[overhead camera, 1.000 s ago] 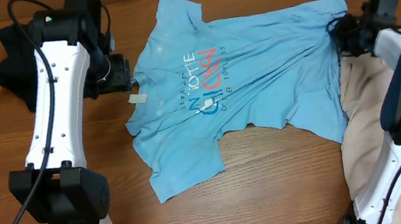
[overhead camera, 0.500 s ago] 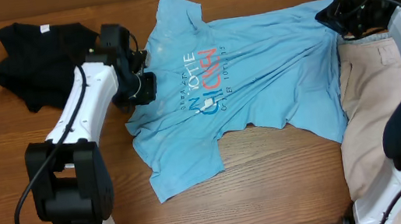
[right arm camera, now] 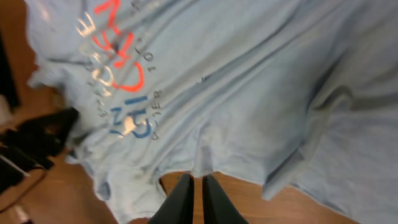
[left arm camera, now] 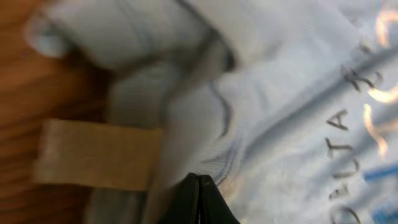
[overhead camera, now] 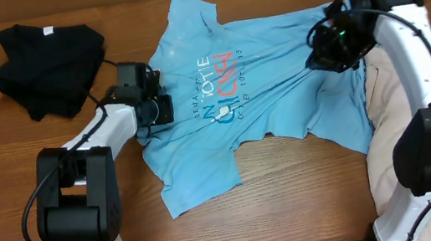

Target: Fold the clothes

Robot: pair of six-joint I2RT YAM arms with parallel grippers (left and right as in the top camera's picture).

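The light blue T-shirt [overhead camera: 278, 86] lies spread on the wooden table with its lettering [overhead camera: 223, 85] facing up. My left gripper [overhead camera: 160, 110] sits at the collar edge. In the left wrist view its jaws [left arm camera: 199, 180] are pressed shut, with puckered shirt fabric [left arm camera: 298, 74] at the tips beside a beige neck label [left arm camera: 93, 155]. My right gripper [overhead camera: 326, 52] is nearly shut and empty above the shirt body. In the right wrist view nothing hangs between the fingertips [right arm camera: 198, 180].
A black garment [overhead camera: 43, 64] lies bunched at the back left. Beige shorts [overhead camera: 395, 137] lie along the right side, partly under my right arm. Bare wood shows in front of the shirt [overhead camera: 295, 202].
My left gripper moved right onto the collar and shut. My right gripper travelled left from the table's right side, moving empty over the shirt body.
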